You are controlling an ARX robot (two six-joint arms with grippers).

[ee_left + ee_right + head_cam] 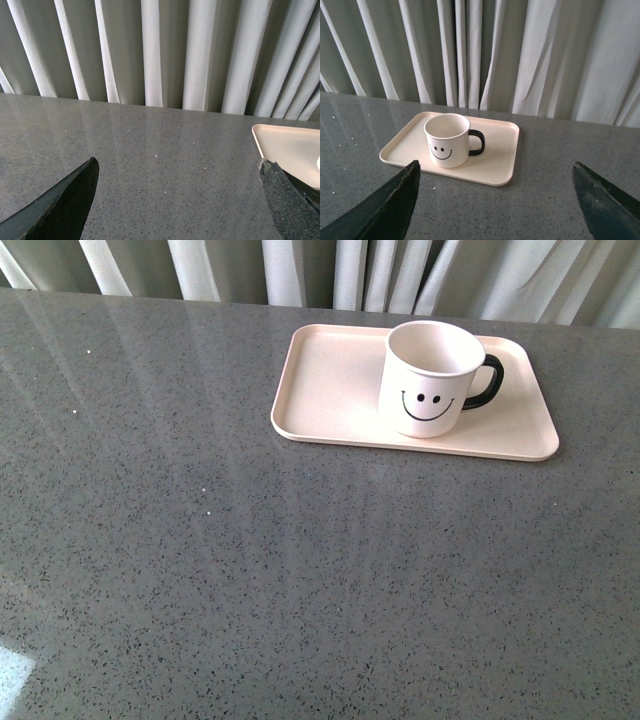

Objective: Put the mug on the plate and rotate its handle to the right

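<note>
Both grippers, left [177,200] and right [495,200], stand wide, holding nothing; mug [430,378] sits upright on plate [320,390], handle [488,382] pointing right.

Mug [431,378]: white, black smiley print; handle [487,381] at 3 o'clock, glossy black. Plate [330,380]: pale pink-beige. Table [250,570]: grey, dark-speckled. Curtain [530,55] at 12 o'clock: white-grey folds
</note>
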